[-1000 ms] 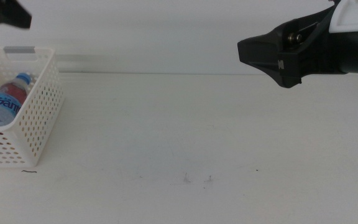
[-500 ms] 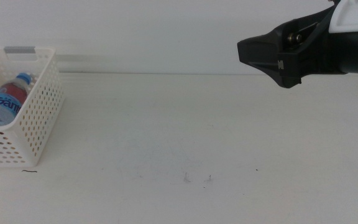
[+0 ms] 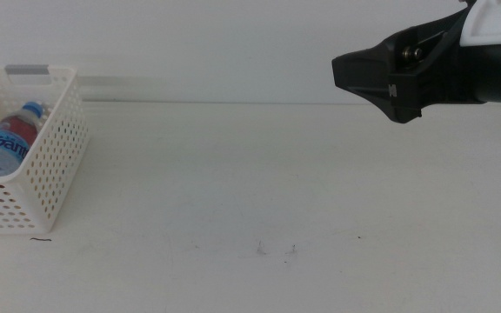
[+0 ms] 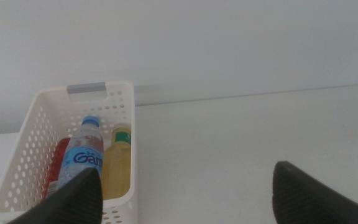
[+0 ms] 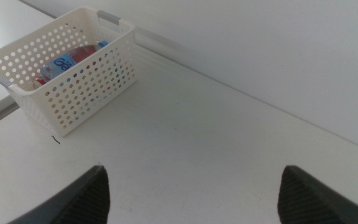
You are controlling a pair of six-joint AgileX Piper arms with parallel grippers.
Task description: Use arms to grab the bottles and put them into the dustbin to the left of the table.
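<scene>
White dustbin (image 4: pixel 124 134) holds 3 bottles (image 4: pixel 84 158); both jaws spread.

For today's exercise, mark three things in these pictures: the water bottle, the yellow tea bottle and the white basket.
water bottle (image 4: pixel 83 155), left wrist view, on its blue-and-white label.
yellow tea bottle (image 4: pixel 118 168), left wrist view, on its yellow body.
white basket (image 3: pixel 59 165), middle view, on its perforated side wall.

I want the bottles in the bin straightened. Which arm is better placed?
Left. Its wrist view shows the left gripper open close by the bin, looking down on the bottles. The right gripper hangs high over the table's far right side.
</scene>
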